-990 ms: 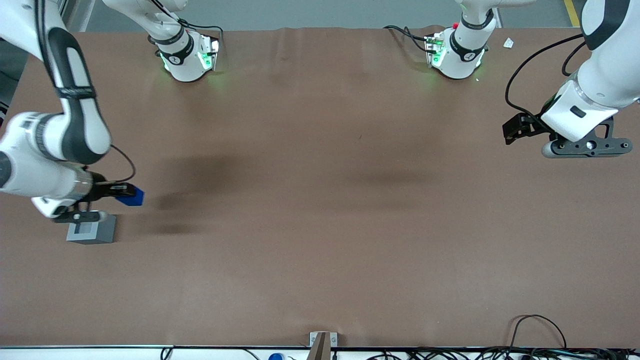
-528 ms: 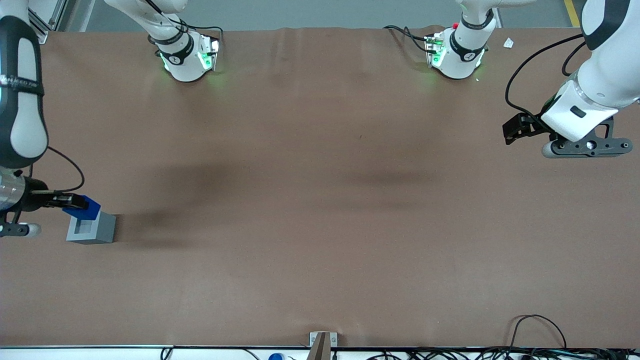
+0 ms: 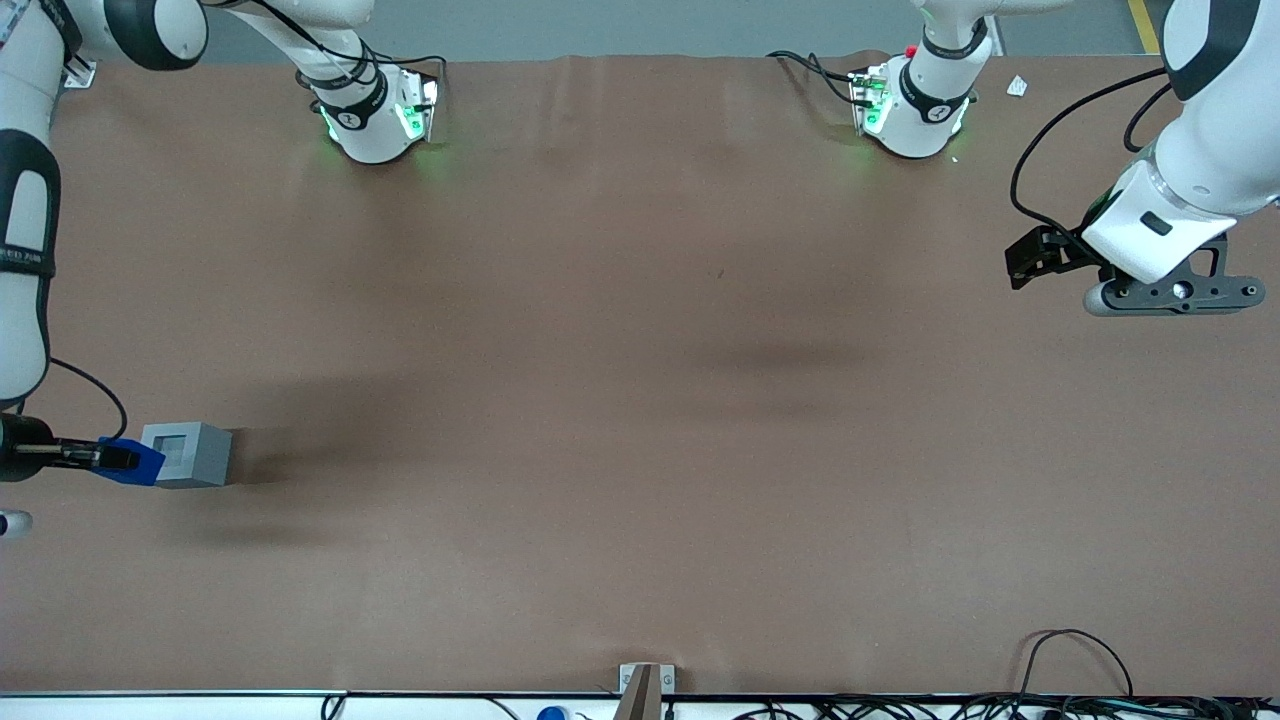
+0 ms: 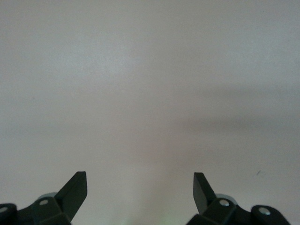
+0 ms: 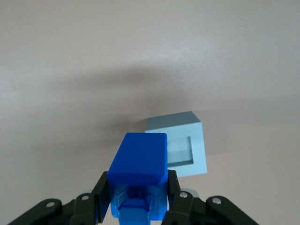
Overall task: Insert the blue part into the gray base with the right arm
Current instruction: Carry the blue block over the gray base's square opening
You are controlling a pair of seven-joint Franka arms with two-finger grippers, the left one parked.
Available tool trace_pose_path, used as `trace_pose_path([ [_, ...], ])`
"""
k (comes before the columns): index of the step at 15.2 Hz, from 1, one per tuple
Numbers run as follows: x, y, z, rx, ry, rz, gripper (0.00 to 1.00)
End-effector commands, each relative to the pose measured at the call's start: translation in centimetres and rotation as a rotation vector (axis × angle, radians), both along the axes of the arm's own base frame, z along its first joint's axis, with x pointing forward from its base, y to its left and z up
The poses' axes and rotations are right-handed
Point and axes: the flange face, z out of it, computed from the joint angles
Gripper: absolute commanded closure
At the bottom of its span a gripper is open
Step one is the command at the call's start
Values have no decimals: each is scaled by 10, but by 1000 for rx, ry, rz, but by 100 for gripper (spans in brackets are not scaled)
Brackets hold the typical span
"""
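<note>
We are looking at a robotics lab bench. A wide table [image 3: 640, 400] is covered in plain brown sheeting, with two white arm bases [image 3: 375, 115] bolted at its edge farthest from the front camera, their status lights glowing green. Loose black cables [image 3: 1080, 665] trail along the edge nearest the front camera, beside a small metal bracket [image 3: 645, 685]. The right arm's gripper [image 3: 115, 458] holds a blue part [image 3: 135, 462] beside a gray base [image 3: 190, 455], plain molded test pieces.

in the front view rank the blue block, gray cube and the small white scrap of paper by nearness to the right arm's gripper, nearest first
1. Small bright blue plastic block: clamped in the black two-finger gripper.
2. Light gray plastic cube: beside the block.
3. Small white paper scrap: toward the parked arm's end of the brown table.
</note>
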Motion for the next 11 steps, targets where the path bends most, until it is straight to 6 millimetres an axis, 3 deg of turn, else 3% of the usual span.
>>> trace_pose_path([
  [1, 4, -13, 1, -8, 2, -12, 100],
  [4, 6, -32, -9, -7, -7, 23, 100],
  [11, 8, -31, -27, 2, 7, 46, 100],
])
